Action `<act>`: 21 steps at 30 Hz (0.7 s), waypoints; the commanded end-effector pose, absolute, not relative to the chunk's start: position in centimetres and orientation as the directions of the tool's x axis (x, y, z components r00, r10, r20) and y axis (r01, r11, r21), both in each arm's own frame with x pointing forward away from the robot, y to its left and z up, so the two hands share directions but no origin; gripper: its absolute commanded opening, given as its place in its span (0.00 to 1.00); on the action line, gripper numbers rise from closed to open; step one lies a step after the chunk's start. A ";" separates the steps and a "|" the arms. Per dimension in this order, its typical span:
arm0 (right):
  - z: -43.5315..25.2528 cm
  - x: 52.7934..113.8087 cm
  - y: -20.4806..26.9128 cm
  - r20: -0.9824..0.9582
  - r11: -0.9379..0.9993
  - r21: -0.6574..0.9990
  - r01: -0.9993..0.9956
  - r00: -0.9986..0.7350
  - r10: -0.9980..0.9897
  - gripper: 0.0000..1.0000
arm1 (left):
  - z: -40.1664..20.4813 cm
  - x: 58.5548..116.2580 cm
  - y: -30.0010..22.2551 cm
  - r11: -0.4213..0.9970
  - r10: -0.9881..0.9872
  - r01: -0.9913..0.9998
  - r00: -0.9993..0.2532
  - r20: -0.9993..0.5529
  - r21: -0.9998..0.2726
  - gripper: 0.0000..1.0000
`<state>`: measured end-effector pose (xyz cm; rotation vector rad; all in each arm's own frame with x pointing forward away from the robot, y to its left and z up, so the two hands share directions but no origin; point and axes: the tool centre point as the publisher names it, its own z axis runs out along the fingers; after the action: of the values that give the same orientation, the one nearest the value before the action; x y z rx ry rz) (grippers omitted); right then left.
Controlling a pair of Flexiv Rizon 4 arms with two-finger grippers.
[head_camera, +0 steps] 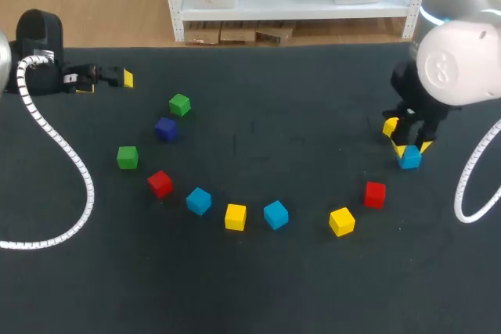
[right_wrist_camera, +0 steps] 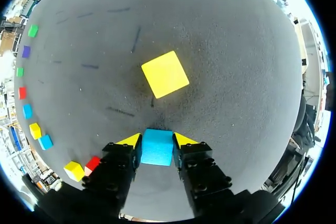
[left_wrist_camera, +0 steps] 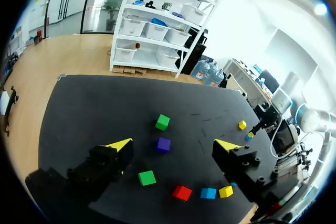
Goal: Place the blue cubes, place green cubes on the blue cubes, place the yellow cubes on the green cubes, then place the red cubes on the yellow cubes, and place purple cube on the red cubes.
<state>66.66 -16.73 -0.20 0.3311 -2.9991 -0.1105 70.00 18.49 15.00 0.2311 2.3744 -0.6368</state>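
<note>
A blue cube sits on the black table at the right, and my right gripper stands over it, shut on it from two sides. A yellow cube lies just ahead of those fingers. Across the table runs an arc of cubes: green, purple, green, red, blue, yellow, blue, yellow, red. My left gripper hangs open at the far left, holding nothing.
The black table has open room at its front and in the middle behind the arc of cubes. A white corrugated cable from my left arm loops over the table's left side.
</note>
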 end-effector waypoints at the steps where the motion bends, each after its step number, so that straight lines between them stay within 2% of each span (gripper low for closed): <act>1: -0.3 66.8 -16.6 0.115 0.973 0.083 -0.214 -0.968 -0.223 0.00 | 15.0 70.0 18.5 0.866 0.000 0.321 -0.767 -0.642 -0.383 1.00; 6: -0.1 66.8 -16.6 0.106 0.968 0.070 -0.241 -0.963 -0.248 0.00 | 15.0 70.0 18.5 0.866 0.000 0.321 -0.767 -0.642 -0.383 1.00; 11: 0.7 66.5 -16.4 0.062 0.936 0.037 -0.350 -0.934 -0.351 0.00 | 15.0 70.0 18.5 0.866 0.000 0.321 -0.767 -0.642 -0.383 1.00; 21: 3.1 66.3 -15.9 0.026 0.878 0.082 -0.471 -0.880 -0.475 0.00 | 15.0 70.0 18.5 0.866 0.000 0.321 -0.767 -0.642 -0.383 1.00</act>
<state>66.71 -15.77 2.28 0.7358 -2.9945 -0.1018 70.00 18.49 15.00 0.2311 2.3744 -0.6369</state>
